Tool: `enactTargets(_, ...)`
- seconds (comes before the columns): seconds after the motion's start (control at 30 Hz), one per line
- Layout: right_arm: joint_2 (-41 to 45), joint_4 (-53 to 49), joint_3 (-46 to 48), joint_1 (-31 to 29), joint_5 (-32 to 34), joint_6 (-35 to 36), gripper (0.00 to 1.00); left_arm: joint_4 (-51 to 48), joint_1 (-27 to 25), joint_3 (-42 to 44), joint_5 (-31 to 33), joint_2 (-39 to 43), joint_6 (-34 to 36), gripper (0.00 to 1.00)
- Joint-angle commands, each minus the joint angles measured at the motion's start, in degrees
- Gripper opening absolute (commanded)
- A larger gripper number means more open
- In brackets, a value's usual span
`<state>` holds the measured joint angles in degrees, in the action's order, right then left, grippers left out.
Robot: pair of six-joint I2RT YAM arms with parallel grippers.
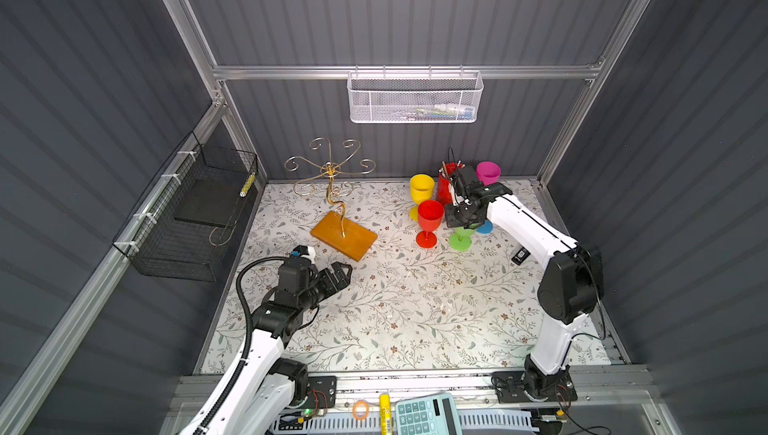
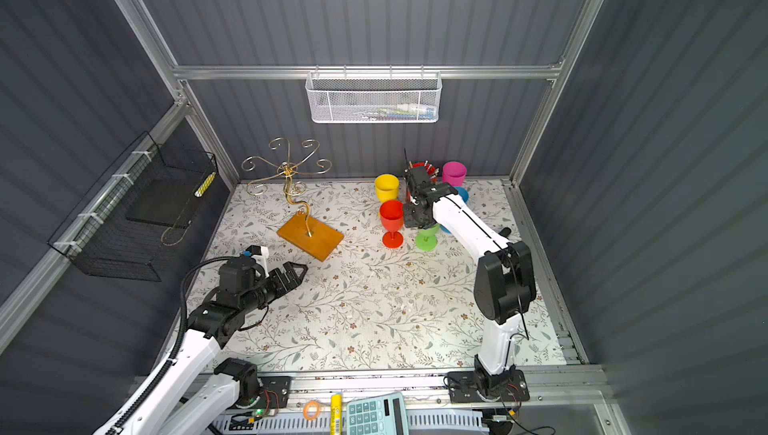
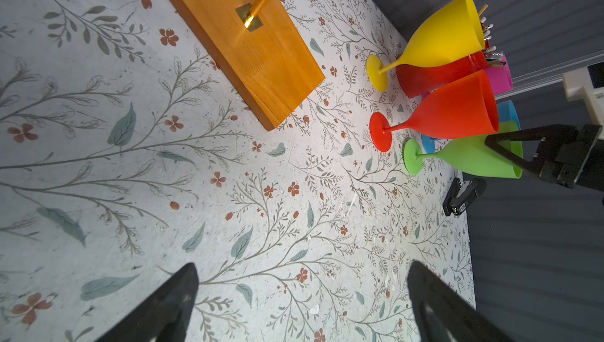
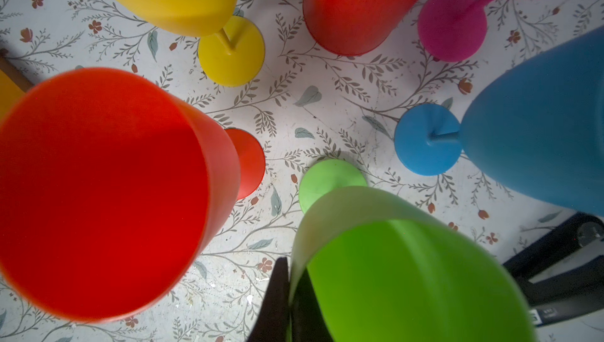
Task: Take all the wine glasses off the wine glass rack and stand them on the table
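Five plastic stemmed glasses (image 1: pixel 430 214) stood clustered at the table (image 1: pixel 395 308) rear right; green wine glass (image 4: pixel 408 275), foot on the table, rim clenched by right pincer (image 4: pixel 291 278); wine glass rack (image 1: pixel 349 239), gold wire scrolls on orange-brown wooden base, well apart leftward; left pincer (image 3: pixel 302 268) released near that base; yellow stick (image 1: pixel 385 412) print too small to read.

walls (image 1: pixel 395 9): grey ribbed | table (image 1: pixel 395 316): floral sheet | white mesh basket (image 1: pixel 415 98): back wall
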<state>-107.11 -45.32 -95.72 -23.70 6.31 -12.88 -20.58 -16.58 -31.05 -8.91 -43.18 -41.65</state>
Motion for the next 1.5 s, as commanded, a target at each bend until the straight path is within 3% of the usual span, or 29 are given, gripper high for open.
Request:
enactTargets(0.0, -0.19, 0.23, -1.06, 0.16, -1.05, 0.47, 0.10, -0.62, -0.21, -1.91, 0.95, -0.32, 1.04, 1.00)
enactTargets(0.23, 1.38, -0.27, -1.05, -0.03, -1.82, 1.19, 0.33, -1.45, -0.21, -2.47, 1.98, 0.28, 0.84, 1.00)
enactTargets(0.53, 10.60, 0.58, 0.28, -0.11, -2.87, 1.59, 0.60, -2.91, -0.22, -4.59, 5.23, -0.14, 1.46, 1.00)
enactTargets(0.8, 22.62, 6.87, 11.51, 0.15, 2.34, 2.63, 0.86, -3.83, -0.21, -5.49, 12.03, 1.87, 3.27, 1.00)
enactTargets(0.97, 29.67, 12.49, 20.08, 1.36, 4.18, 2.88, 0.98, -4.29, -0.21, -6.80, 15.79, 1.54, 3.97, 1.00)
enactTargets(1.17, 40.28, 21.16, 32.75, 5.14, 3.16, 1.27, 0.99, -4.26, -0.21, -7.17, 17.33, 1.25, 3.45, 1.00)
enactTargets(1.47, 55.10, 35.67, 50.54, 8.81, 7.04, 2.25, 0.99, -5.20, -0.21, -8.83, 22.00, 2.74, 4.13, 1.00)
